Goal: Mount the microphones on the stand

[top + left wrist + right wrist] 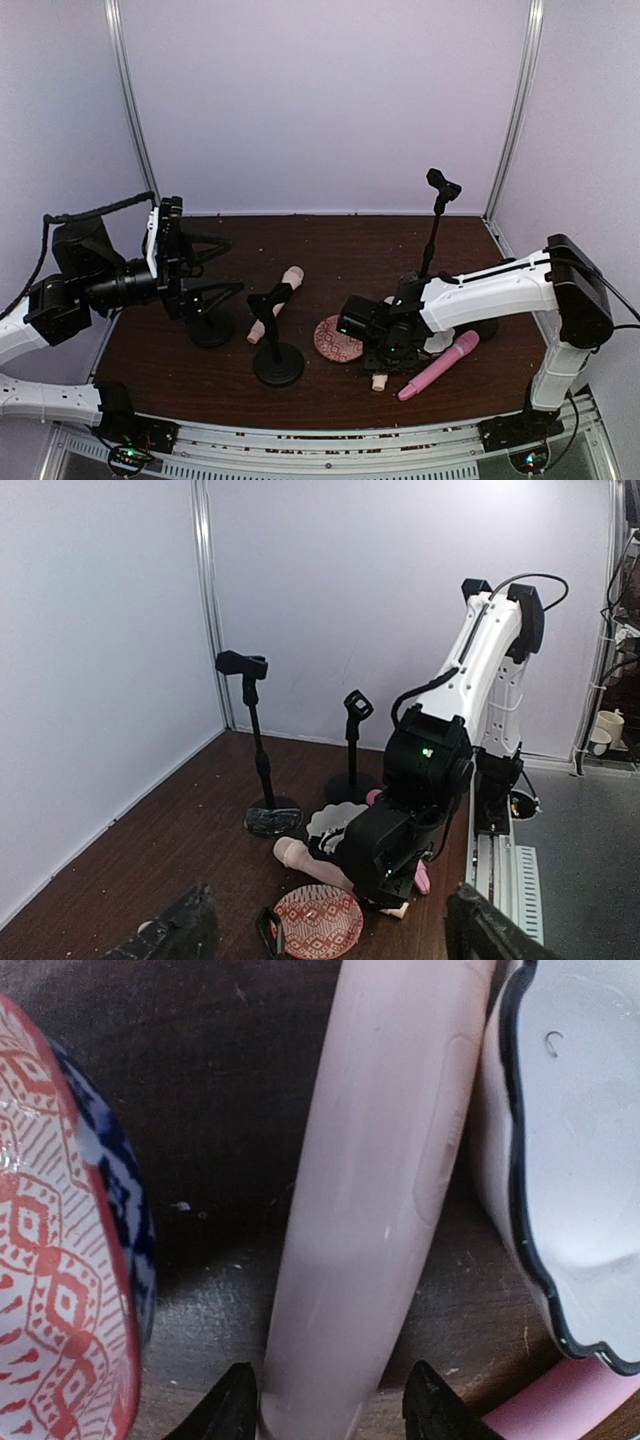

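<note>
A peach-cream microphone (pixel 370 1190) lies on the table between two dishes. My right gripper (pixel 385 355) is lowered over it, jaws open, fingertips (pixel 236 1406) straddling its lower shaft with a small gap; its ends also show in the top view (pixel 380 381) and the left wrist view (pixel 298 856). A second cream microphone (pixel 276 300) lies on the table behind the middle stand (pixel 278 362). The pink microphone (pixel 438 365) lies at the front right. A tall stand (pixel 437 215) with an empty clip stands at the back right. My left gripper (pixel 232 265) is raised at the left, open and empty.
A red patterned dish (pixel 337 338) lies left of the right gripper, a white scalloped dish (pixel 570 1150) right of it. Another stand's base (pixel 212 328) sits under the left gripper. A short stand (pixel 355 740) stands behind the right arm. White walls enclose the table.
</note>
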